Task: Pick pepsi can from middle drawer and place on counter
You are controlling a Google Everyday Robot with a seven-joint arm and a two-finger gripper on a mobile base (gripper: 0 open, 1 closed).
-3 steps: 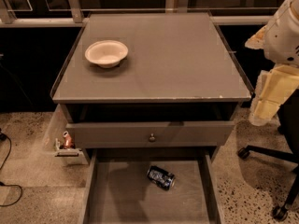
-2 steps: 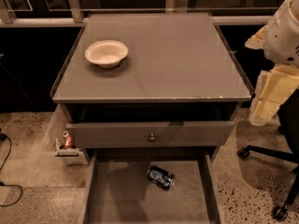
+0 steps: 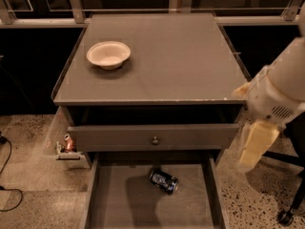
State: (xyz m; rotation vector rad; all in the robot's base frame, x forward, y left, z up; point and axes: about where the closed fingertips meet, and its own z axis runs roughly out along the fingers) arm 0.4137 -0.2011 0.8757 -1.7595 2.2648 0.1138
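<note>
The counter (image 3: 181, 56) spreads up and left of the gripper (image 3: 256, 147), which hangs off the cabinet's right front corner at the end of a white arm (image 3: 281, 92); it is too blurred to tell how far open it is, and it touches nothing. Down-left of it the drawer (image 3: 119, 204) stands pulled out, its near end cut off by the bottom edge, below a knobbed front (image 3: 119, 137) level with the gripper. The bowl (image 3: 108, 54) sits far up-left on the counter. The can (image 3: 164, 181) lies on its side on the drawer floor, well apart, with the drawer's right wall between. Farthest left is a small reddish object (image 3: 69, 143) in a clear holder.
</note>
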